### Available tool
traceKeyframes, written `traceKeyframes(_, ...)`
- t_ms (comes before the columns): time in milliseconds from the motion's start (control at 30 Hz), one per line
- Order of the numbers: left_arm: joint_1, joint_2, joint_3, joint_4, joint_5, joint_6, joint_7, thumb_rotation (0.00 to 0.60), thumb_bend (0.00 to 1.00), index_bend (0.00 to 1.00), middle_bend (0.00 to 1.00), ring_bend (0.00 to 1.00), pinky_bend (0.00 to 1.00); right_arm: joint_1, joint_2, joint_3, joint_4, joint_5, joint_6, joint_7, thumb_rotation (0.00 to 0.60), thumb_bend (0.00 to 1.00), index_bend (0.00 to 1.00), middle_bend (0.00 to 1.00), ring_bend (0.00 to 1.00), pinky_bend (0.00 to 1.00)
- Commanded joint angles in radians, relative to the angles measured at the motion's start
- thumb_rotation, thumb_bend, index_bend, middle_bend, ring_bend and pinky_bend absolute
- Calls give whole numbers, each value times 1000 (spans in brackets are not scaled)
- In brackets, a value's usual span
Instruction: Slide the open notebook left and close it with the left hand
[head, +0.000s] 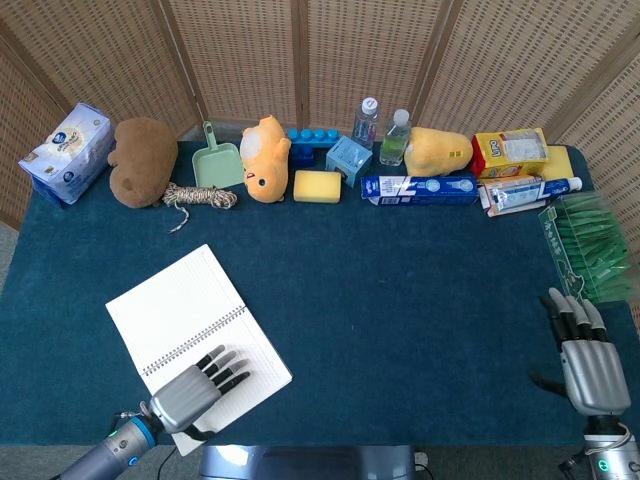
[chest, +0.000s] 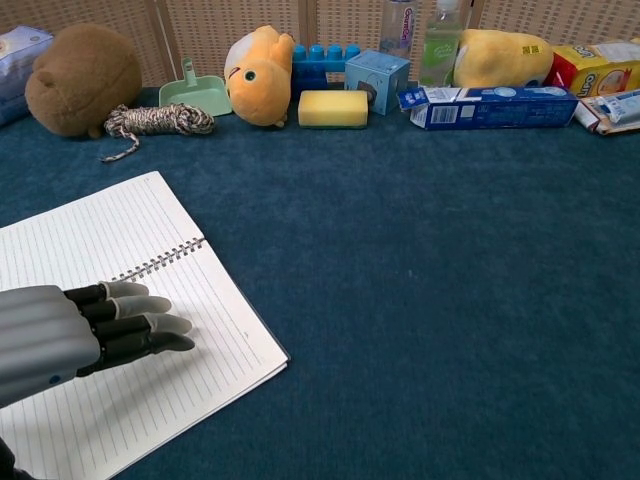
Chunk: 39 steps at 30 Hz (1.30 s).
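Notebook (head: 198, 345) lies open, pages up, on the near-left part of the blue counter (head: 400, 280), spiral binding running diagonally, near corner close to the counter's front edge. Left hand (head: 195, 388) is over the lower page, palm down, fingers (chest: 135, 320) extended and slightly spread, pointing toward the page's right edge; it grasps nothing, and I can't tell whether the fingertips press the paper or sit just above it. Chest view shows the same hand (chest: 70, 335) covering the left part of that page. Right hand (head: 583, 352) is at the near-right corner of the counter, fingers straight and apart, holding nothing, just in front of a clear box of green items (head: 590, 245). Along the back edge, left to right: tissue pack (head: 66, 152), brown plush (head: 142, 160), rope coil (head: 198, 196), green dustpan (head: 217, 160), orange plush (head: 264, 158), yellow sponge (head: 317, 185), blue blocks (head: 310, 135), two bottles (head: 382, 128), yellow plush (head: 437, 150), toothpaste box (head: 418, 188), yellow carton (head: 510, 150). All well apart from the notebook.
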Motion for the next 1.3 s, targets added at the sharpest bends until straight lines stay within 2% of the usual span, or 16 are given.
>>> traceKeyframes(33,0,-19,3,-25,-53,-20,66,368,0,0,0,0,31,-1,2,0,-2,-2,2,3,600,0,0,0,0,0)
traceKeyframes(267,13,13,39,-38,-86,-11,81,368,0,0,0,0,38,-2,4,-1,-5,-4,4,4,600,0,0,0,0,0)
traceKeyframes(600,33,69,101,-9,-34,18,-10,368,0,0,0,0,42,-2,2,-1,-4,-2,3,-3,600,0,0,0,0,0)
traceKeyframes(1033,79,144,191,64,78,81,-161,369,0,0,0,0,48,-3,3,-1,-5,-2,4,-2,600,0,0,0,0,0)
traceKeyframes(1300,112,188,256,146,221,179,-359,367,0,0,0,0,54,-5,1,-3,-7,-5,5,-7,600,0,0,0,0,0)
